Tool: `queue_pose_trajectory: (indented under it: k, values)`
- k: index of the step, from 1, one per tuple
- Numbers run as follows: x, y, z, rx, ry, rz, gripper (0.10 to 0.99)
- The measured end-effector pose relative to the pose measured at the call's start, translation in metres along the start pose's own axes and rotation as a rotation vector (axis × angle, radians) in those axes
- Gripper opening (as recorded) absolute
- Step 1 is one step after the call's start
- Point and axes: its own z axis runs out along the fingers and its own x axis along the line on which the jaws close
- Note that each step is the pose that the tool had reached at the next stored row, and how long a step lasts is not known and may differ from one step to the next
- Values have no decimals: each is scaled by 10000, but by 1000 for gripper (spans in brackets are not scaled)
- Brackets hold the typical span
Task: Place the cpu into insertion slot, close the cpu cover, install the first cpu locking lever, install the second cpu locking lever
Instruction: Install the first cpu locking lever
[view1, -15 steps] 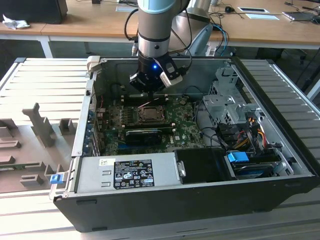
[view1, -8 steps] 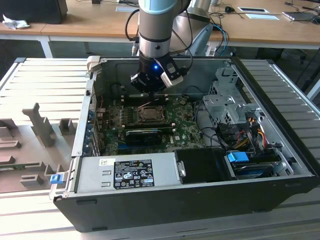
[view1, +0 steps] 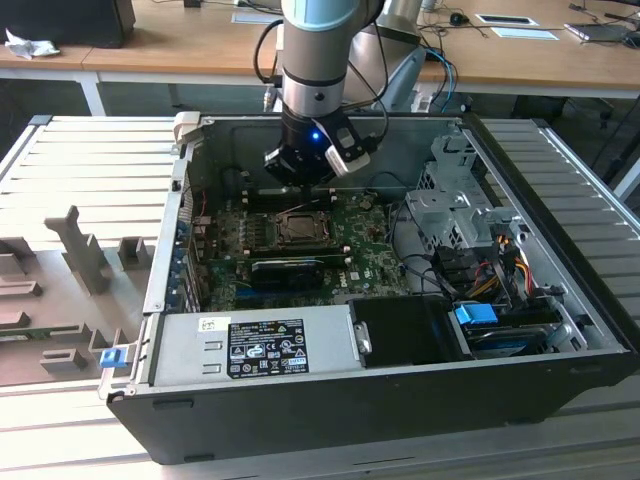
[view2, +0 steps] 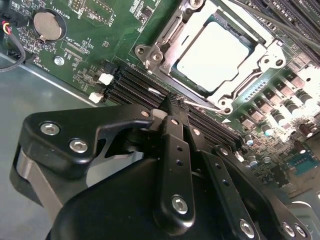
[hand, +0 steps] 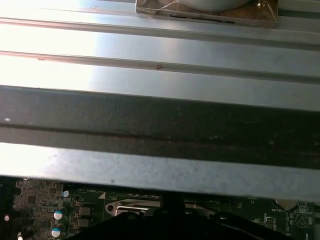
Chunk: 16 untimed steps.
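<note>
Tool: the black tool (view2: 172, 107) hangs low inside the open computer case (view1: 560, 330), just above the green board (view2: 90, 55). In the second wrist view its black fingers (view2: 175, 145) come together to a closed tip, with nothing big held between them. The tip sits right beside a thin silver locking lever (view2: 202, 106) at the edge of the socket; I cannot tell if it touches the lever.
Arm: in the exterior view the grey arm (view1: 315, 60) comes straight down into the case, above the far edge of the socket.
Cpu: the cpu (view2: 212, 55) lies flat in the socket, its pale silver top showing. In the exterior view it is in the middle of the board (view1: 300, 228).
Cpu cover: the cpu cover (view2: 172, 37) lies down flat around the cpu, and the chip shows through its square window.
Board: a round coin battery (view2: 46, 25) sits in one corner, well apart from the socket. Long black memory slots (view2: 132, 82) run just beside the socket.
Case: it lies on its side on a grey ribbed desk (view1: 90, 160), with a bundle of wires (view1: 500, 255) toward the exterior view's right.
</note>
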Motion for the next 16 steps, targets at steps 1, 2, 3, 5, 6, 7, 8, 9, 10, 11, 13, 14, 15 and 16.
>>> queue_pose_trajectory:
  k: [1, 2, 3, 5, 6, 7, 8, 9, 10, 11, 13, 14, 15, 16]
  values:
    - [-1, 0, 1, 0, 0, 0, 106]
    - [-2, 0, 2, 0, 0, 0, 106]
    - [-4, -1, 4, -1, 0, -1, 106]
    - [-15, -2, 10, -2, -1, 0, 106]
    - [-20, -2, 12, 0, 0, -1, 106]
    - [-28, -2, 17, -1, 0, -1, 106]
    - [-33, -2, 20, 0, 0, 0, 106]
    - [-38, -3, 23, -1, 0, -1, 106]
    - [-46, -3, 32, 0, 0, -1, 106]
    - [-54, -5, 43, 0, 0, -2, 106]
    - [-71, -9, 64, 0, 0, -3, 106]
    - [-77, -10, 73, 0, 0, -3, 106]
    - [-83, -12, 83, -1, 0, -3, 106]
    - [-87, -13, 94, 0, 0, -4, 106]
